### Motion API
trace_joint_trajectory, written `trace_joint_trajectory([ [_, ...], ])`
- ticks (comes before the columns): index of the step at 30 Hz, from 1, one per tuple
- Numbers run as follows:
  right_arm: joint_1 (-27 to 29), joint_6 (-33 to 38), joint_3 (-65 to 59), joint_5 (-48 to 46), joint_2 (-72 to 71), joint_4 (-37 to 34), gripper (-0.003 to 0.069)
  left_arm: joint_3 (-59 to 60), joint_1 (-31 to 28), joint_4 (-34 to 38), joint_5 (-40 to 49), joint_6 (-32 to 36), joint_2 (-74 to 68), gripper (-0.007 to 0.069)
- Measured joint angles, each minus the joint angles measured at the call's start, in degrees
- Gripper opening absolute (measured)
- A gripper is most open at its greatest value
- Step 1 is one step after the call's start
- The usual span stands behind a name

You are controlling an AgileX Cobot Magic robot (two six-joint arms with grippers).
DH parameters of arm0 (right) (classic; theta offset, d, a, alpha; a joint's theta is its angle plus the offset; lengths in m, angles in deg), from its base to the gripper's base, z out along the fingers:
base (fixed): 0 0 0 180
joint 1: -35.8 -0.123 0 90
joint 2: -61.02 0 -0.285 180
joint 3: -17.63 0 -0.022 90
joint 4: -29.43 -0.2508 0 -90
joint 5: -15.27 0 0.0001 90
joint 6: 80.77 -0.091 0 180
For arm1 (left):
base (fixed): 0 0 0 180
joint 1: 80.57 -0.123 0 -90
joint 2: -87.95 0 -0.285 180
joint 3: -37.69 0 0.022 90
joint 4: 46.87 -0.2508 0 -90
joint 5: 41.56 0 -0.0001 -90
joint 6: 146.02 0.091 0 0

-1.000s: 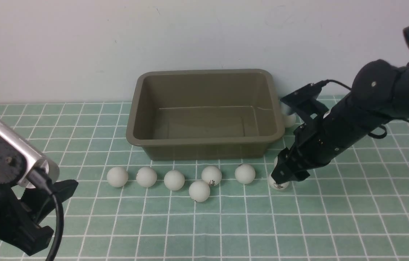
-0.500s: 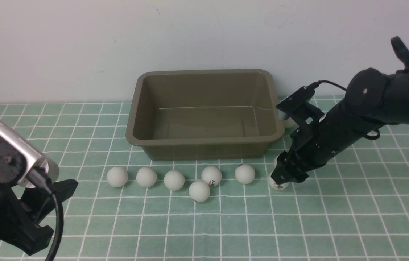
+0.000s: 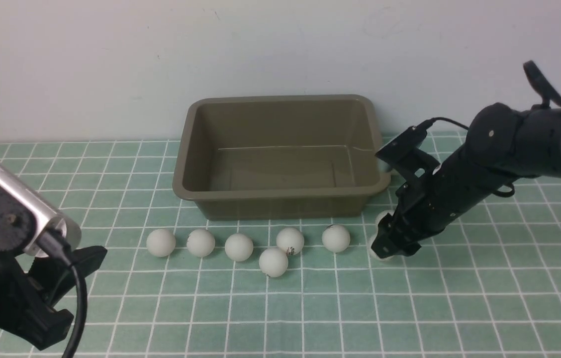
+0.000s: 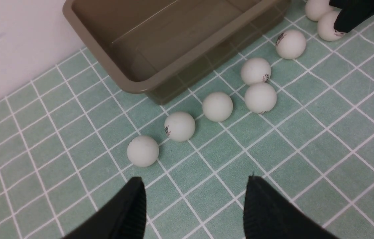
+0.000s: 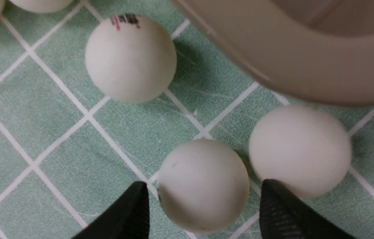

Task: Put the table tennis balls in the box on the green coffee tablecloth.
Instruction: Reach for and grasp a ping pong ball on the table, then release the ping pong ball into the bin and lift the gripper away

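Beside the box (image 3: 280, 206), the right gripper (image 3: 390, 247) straddles one ball (image 5: 203, 186), jaws wide to pinch it; the left gripper (image 4: 195, 199) hovers wide, empty.

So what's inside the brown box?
Nothing shows inside the box: the floor you can see looks bare. Its front wall hides a thin strip of floor right behind it.

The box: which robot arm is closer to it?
Right. The right arm is down beside the front right corner of the box; the left arm is far off, the balls lying between.
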Motion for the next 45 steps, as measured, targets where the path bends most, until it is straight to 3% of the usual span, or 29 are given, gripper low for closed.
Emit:
trace_joint_trajectory([
  [12, 0.0, 2.87, 0.07, 0.99, 2.66, -3.59, 0.0409, 0.0, 0.0, 0.0, -0.41, 0.0, 0.0, 0.0363],
  [18, 0.0, 2.74, 0.07, 1.66, 3.01, -3.71, 0.036, 0.0, 0.0, 0.0, -0.43, 0.0, 0.0, 0.0363],
  [33, 0.0, -3.87, 0.07, -4.58, -10.35, 7.11, 0.036, 0.0, 0.0, -0.08, -0.47, 0.0, 0.0, 0.0363],
  [40, 0.0, -3.36, 5.26, -4.3, -11.55, 2.49, 0.036, 0.0, 0.0, -0.08, -0.47, 0.0, 0.0, 0.0363],
  [45, 0.0, -2.2, 16.17, -4.81, -1.78, -1.39, 0.036, 0.0, 0.0, -0.08, -0.47, 0.0, 0.0, 0.0363],
])
